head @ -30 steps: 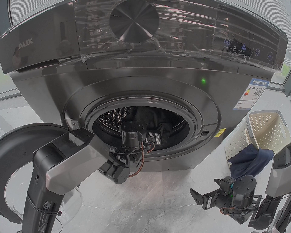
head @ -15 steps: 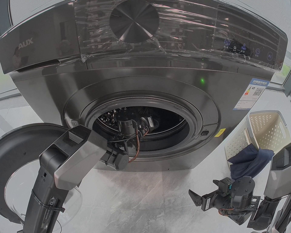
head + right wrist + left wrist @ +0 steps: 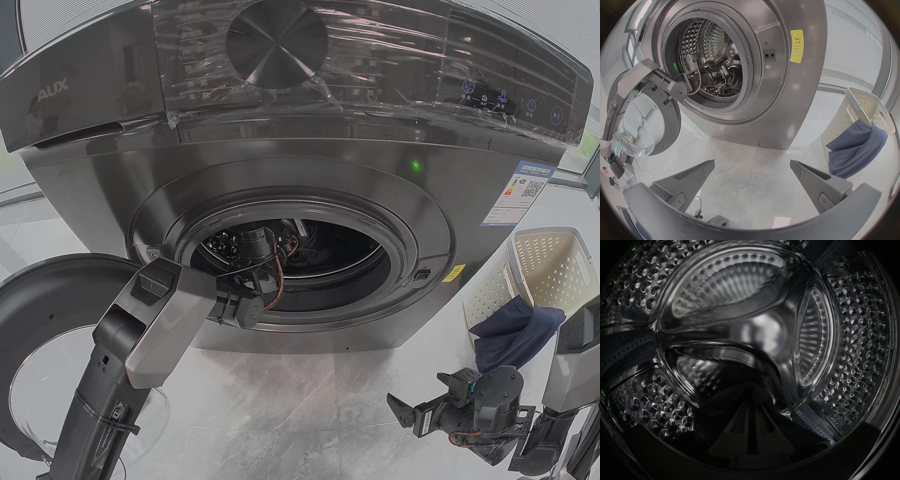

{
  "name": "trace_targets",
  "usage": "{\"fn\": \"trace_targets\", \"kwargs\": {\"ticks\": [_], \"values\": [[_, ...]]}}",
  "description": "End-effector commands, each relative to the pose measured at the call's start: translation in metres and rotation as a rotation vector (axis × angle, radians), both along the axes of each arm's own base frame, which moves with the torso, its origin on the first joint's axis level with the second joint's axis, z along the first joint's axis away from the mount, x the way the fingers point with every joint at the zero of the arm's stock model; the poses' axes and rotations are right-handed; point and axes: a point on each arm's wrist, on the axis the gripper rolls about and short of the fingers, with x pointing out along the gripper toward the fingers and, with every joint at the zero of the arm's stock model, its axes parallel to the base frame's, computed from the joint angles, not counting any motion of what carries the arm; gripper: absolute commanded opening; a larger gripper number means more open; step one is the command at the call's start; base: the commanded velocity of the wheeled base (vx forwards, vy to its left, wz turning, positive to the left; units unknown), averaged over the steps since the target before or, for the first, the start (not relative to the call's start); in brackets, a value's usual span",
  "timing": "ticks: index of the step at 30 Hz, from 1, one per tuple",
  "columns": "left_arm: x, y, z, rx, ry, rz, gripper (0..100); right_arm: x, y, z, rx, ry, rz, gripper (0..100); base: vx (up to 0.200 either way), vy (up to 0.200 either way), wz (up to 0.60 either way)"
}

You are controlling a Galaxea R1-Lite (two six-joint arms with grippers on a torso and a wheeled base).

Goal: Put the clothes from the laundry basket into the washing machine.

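Left gripper (image 3: 297,232) sits deep inside the washing machine's (image 3: 312,169) drum (image 3: 859,333). In the left wrist view its fingers (image 3: 739,422) are drawn close, with only a thin slit between them. A dark shape surrounds them, but it is too dim to tell whether cloth is pinched there. From the right wrist view a black garment (image 3: 732,78) shows inside the drum, just beside that gripper.

The right gripper (image 3: 422,394) hangs over the grey floor (image 3: 300,400) in front of the machine, its jaws spread wide and holding nothing.

The laundry basket (image 3: 550,262), cream plastic with punched holes, stands upright to the right of the machine. A navy garment (image 3: 515,334) spills from its mouth. It is soft and crumpled, folded over the basket's rim, and sags onto the floor near the right gripper. The round door (image 3: 37,312) stands swung open on the machine's left.
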Motion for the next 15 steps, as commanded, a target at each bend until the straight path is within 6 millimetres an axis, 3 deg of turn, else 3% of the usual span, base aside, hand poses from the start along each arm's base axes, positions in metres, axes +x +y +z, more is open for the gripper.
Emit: {"fn": "trace_targets", "kwargs": {"ticks": [1, 3, 4, 11, 14, 15], "values": [[0.001, -0.002, -0.003, 0.001, 0.004, -0.001, 0, 0.000, 0.000, -0.001, -0.002, 0.004, 0.001, 100, 0.000, 0.000, 0.00], [0.000, -0.002, -0.005, 0.006, 0.012, -0.001, 0, 0.000, 0.000, -0.002, -0.004, 0.006, 0.001, 100, 0.000, 0.000, 0.00], [-0.002, -0.003, -0.007, 0.012, 0.023, -0.007, 100, 0.000, 0.001, -0.002, -0.005, 0.007, 0.002, 100, 0.000, 0.000, 0.00], [-0.013, -0.010, -0.014, 0.030, 0.064, -0.026, 100, 0.000, 0.000, -0.003, -0.006, 0.008, -0.001, 100, 0.000, 0.000, 0.00], [-0.027, -0.013, -0.005, 0.043, 0.082, -0.045, 100, 0.000, 0.000, -0.003, -0.006, 0.008, -0.001, 100, 0.000, 0.000, 0.00], [-0.047, -0.016, 0.004, 0.074, 0.106, -0.070, 100, 0.001, 0.000, -0.003, -0.008, 0.008, -0.002, 100, 0.000, 0.000, 0.00]]}}
